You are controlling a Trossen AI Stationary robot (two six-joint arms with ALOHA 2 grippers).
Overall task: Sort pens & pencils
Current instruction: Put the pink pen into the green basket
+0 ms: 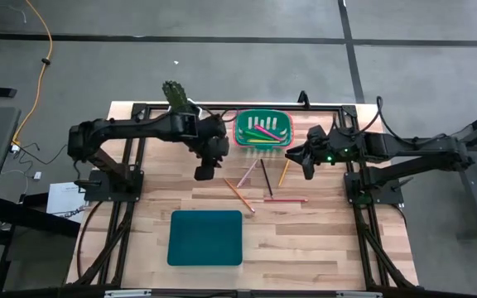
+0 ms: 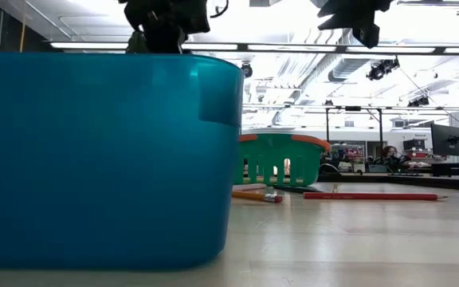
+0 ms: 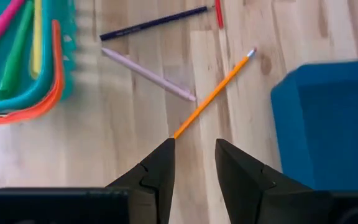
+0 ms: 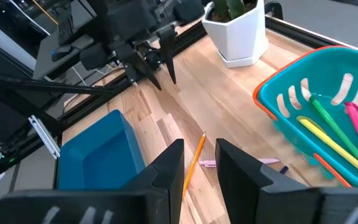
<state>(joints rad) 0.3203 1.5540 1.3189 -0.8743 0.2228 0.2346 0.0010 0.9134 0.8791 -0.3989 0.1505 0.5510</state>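
Several thin pencils lie flat on the wooden table: an orange one (image 1: 238,194), a dark one (image 1: 266,178), a yellow-orange one (image 1: 284,172) and a red one (image 1: 285,199). A pale pink stick (image 1: 247,175) lies among them. Pink, green and yellow pens (image 1: 263,130) lie in the green basket (image 1: 240,132) at the far middle. My left gripper (image 1: 205,170) hangs open above the table, left of the pencils; the orange pencil (image 3: 213,93) lies just ahead of it (image 3: 194,158). My right gripper (image 1: 305,162) hangs open, right of the pencils (image 4: 197,158).
A teal bin (image 1: 205,237) stands at the near middle and fills the low view's left (image 2: 102,159). A plant in a white pot (image 1: 175,95) stands at the far left (image 4: 238,31). Bare wood lies right of the bin.
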